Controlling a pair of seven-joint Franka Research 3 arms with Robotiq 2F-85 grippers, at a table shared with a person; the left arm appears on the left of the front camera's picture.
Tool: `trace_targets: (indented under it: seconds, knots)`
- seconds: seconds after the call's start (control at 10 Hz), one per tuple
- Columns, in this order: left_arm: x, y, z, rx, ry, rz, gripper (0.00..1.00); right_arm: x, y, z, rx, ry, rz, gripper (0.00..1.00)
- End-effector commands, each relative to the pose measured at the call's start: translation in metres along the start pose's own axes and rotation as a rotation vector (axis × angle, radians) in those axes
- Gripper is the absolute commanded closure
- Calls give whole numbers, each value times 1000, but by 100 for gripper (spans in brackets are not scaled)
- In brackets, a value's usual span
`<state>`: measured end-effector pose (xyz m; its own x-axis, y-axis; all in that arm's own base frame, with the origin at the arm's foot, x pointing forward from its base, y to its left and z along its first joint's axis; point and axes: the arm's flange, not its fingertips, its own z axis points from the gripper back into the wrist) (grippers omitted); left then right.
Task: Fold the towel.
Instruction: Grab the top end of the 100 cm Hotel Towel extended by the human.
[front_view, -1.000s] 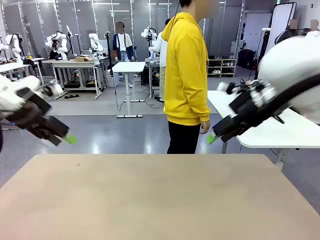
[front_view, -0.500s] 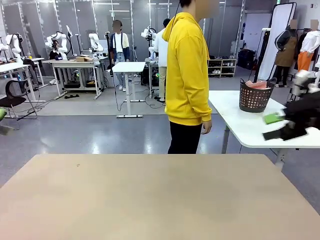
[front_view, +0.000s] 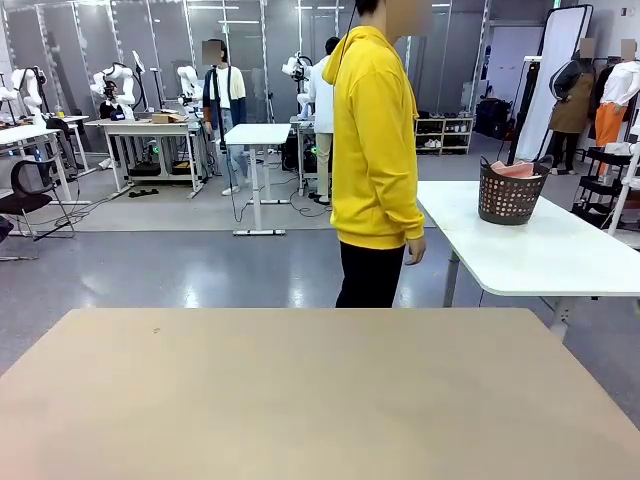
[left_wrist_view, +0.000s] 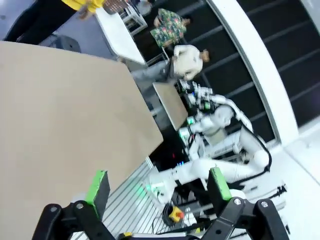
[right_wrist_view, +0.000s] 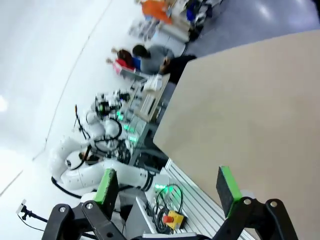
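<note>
The salmon-pink towel (front_view: 515, 169) lies bunched in a dark perforated basket (front_view: 509, 198) on the white side table (front_view: 560, 262) at the far right, and only its top shows above the rim. My left gripper (left_wrist_view: 158, 185) is open with nothing between its green pads, looking past a corner of the beige table (left_wrist_view: 60, 115). My right gripper (right_wrist_view: 167, 188) is also open and empty, off the edge of the same beige table (right_wrist_view: 250, 100).
A person in a yellow hoodie (front_view: 375, 150) stands sideways at the far edge of the bare beige table (front_view: 310, 400), just left of the white side table. Other tables and people are farther back in the room.
Both arms have swung outward, the left toward the left side and the right toward the right side, away from the far table corners. The basket, covered by the right arm before, now shows.
</note>
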<state>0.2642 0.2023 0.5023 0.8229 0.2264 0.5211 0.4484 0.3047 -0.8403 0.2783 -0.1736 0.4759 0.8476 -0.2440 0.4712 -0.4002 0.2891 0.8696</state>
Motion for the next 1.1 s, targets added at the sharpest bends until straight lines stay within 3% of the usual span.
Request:
trace_targets:
  seconds: [0.0,0.3,1.0]
  knots:
    - [-15,11,29,23,-131,47,0,-14,-1,24,9,-106,24,0]
    - [-35,7,48,52,-169,44,0,-20,-2,38,-14,-138,16,0]
    - [-33,13,58,73,-169,79,0,-21,1,48,-32,-134,-7,0]
